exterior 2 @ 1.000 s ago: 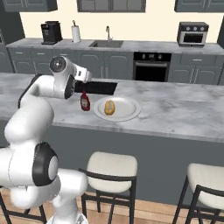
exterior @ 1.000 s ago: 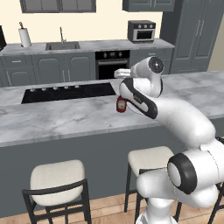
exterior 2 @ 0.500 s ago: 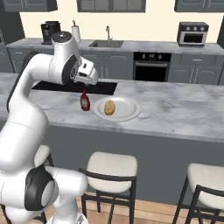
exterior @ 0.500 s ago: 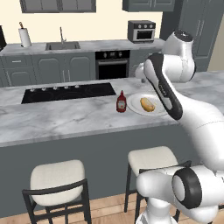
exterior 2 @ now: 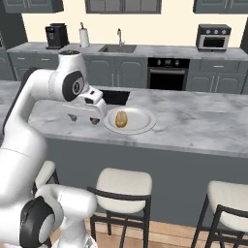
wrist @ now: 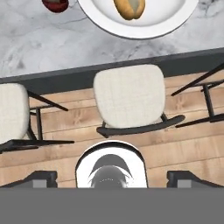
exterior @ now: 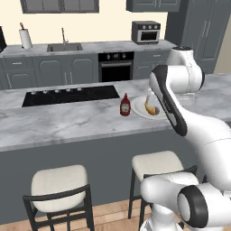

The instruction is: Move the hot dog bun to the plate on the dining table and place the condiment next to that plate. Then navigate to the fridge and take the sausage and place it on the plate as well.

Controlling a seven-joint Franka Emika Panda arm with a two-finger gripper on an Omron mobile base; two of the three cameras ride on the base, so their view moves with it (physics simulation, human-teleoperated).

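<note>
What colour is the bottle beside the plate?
Red, with a white label; the bottle beside the plate shows best in the left base view.

Red condiment (exterior: 125,105), golden hot dog bun (exterior: 151,108)

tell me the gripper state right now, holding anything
Gripper: jaws open wide, holding nothing; the condiment stands free beside the plate.

White arm raised and folded at the elbow, end effector (exterior 2: 87,117) pointing down, fingers spread wide, empty
</note>
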